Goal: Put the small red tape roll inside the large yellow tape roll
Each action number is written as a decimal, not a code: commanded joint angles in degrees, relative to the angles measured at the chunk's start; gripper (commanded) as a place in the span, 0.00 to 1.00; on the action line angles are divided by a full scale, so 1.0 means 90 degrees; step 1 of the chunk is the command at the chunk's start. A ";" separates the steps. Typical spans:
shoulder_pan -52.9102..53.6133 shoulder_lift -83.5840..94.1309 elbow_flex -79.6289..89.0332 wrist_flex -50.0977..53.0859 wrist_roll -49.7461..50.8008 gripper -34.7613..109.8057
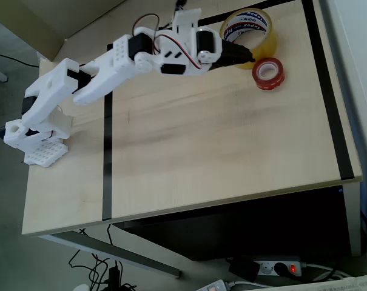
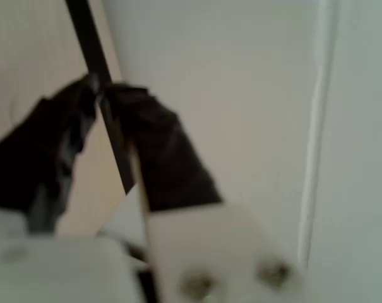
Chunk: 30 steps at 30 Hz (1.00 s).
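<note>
Black gripper fingers sit at the end of the white arm, reaching toward the upper right of the table in the overhead view, with their tips just at the lower edge of the large yellow tape roll and just left of the small red tape roll. From above I cannot tell how far apart the fingers stand. In the wrist view the gripper is blurred, yet its two dark fingers meet at the tips with a narrow wedge of gap below, so it looks closed or nearly so, and nothing shows between them. Going left to right in the overhead view: the arm's white base stands at the table's left edge, a black stripe runs down the wood beside it, the arm stretches across to the right, and then come the two rolls near the far right corner. The yellow roll lies flat with its hole up, its white inner core showing blue print. The red roll lies flat just below and to the right of it, close beside it or perhaps touching, outside the yellow ring. Another black stripe runs along the table's right side.
</note>
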 commanded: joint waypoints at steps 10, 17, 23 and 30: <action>-0.0166 -0.0088 -0.0527 -0.0615 0.0488 0.24; -0.0322 -0.0381 -0.0527 -0.0693 0.0684 0.24; -0.0342 -0.0654 -0.0518 -0.0684 0.0879 0.24; -0.0283 -0.0820 -0.0518 -0.0596 0.1006 0.24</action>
